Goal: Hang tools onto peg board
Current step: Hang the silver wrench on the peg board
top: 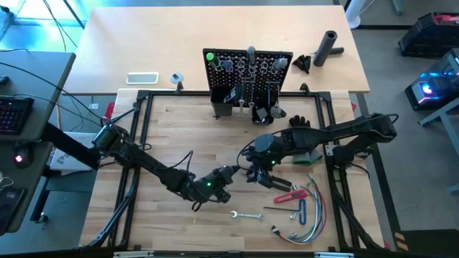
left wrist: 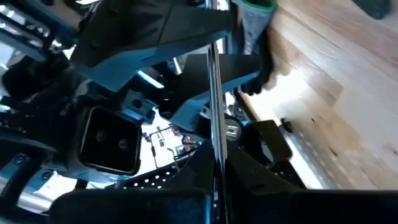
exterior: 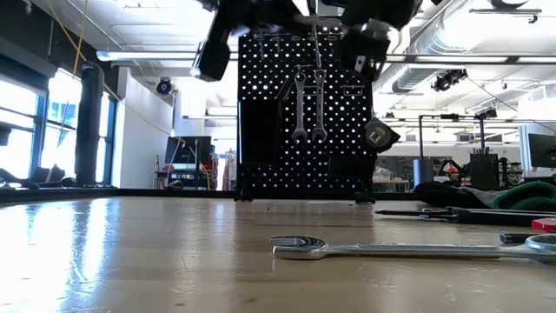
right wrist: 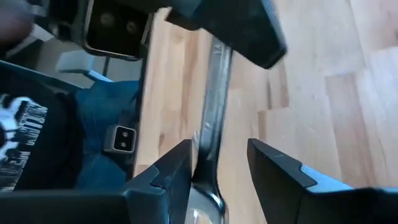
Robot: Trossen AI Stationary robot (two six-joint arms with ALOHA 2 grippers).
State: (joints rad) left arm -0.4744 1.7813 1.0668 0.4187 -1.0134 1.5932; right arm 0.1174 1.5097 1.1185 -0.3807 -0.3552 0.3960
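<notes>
Above the middle of the table my left gripper [top: 228, 174] is shut on a silver wrench [right wrist: 214, 106], which is held in the air. My right gripper [top: 252, 170] faces it, open. Its two fingers [right wrist: 177, 171] stand on either side of the wrench's other end, and a gap shows beside one of them. The black peg board [top: 249, 72] stands upright at the far side. Two wrenches [exterior: 308, 104] hang on it by their ring ends. Another wrench [top: 246, 215] lies flat near the front edge. My left gripper pinches the wrench's shaft [left wrist: 216, 146] between its two fingers, one on each flat face, away from the head that lies at my right gripper. The wrench sticks out forward past the fingers, clear of the table. Whether my right gripper touches the wrench [right wrist: 200, 163], I cannot tell.
A red-handled tool [top: 294, 195], hex keys [top: 297, 211] and a bundle of coloured wires [top: 310, 222] lie at the front right. A black glove [top: 300, 122] and a green cloth [top: 310, 155] lie under the right arm. A black cylinder [top: 328, 46] rests beyond the board.
</notes>
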